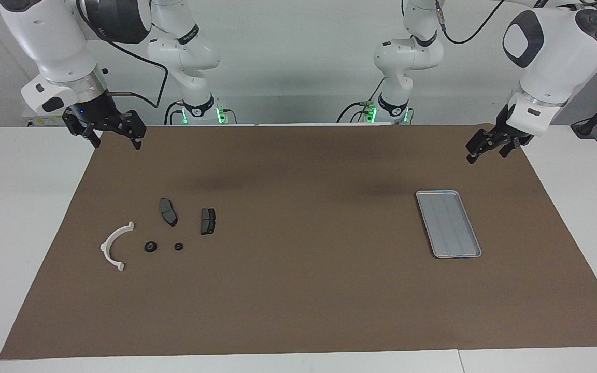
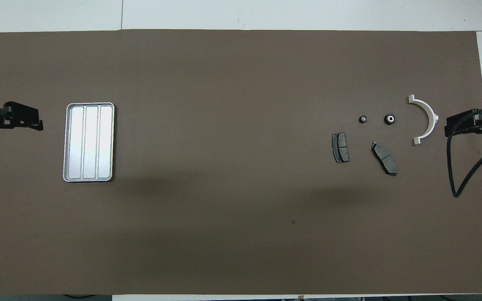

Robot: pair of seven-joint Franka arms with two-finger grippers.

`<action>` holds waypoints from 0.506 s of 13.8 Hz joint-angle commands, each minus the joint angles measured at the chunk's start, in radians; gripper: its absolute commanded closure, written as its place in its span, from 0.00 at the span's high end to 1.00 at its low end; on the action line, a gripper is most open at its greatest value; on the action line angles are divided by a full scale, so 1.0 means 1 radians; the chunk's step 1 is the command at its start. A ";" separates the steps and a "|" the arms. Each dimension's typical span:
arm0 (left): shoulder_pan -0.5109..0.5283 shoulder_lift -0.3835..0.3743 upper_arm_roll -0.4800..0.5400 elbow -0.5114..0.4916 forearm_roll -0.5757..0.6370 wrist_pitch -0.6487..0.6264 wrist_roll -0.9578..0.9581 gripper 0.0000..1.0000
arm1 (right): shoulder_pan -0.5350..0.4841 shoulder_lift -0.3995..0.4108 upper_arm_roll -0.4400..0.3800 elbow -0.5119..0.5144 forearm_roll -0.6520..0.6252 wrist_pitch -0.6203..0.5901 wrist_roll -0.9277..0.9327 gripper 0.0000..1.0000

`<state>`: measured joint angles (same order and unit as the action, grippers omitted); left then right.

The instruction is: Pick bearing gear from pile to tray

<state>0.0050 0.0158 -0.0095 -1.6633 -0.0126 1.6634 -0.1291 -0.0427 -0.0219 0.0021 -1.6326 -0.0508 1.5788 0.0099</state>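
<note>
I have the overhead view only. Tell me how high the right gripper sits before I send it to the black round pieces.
Observer: The right gripper hangs well above the brown mat, open and empty, touching nothing.
Operator: Now report the left one.
Observer: The left gripper also hangs in the air over the mat's edge, open and empty, clear of the tray.
Operator: Explain the black loop beside the right gripper.
Observer: It is a cable running from the right wrist up to the arm. It hangs in the air and does not touch the mat.
</note>
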 commanded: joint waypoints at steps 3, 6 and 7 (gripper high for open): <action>-0.008 -0.016 0.005 -0.013 0.014 0.010 0.005 1.00 | -0.012 -0.021 0.006 -0.029 0.016 0.024 0.012 1.00; -0.008 -0.016 0.005 -0.013 0.014 0.013 0.005 1.00 | -0.035 -0.021 0.004 -0.030 0.025 0.023 -0.011 1.00; -0.008 -0.016 0.003 -0.013 0.014 0.010 0.005 1.00 | -0.048 -0.020 0.004 -0.030 0.041 0.026 -0.017 1.00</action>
<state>0.0050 0.0158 -0.0096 -1.6633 -0.0126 1.6634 -0.1291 -0.0541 -0.0219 0.0004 -1.6329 -0.0474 1.5788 0.0098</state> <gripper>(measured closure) 0.000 0.000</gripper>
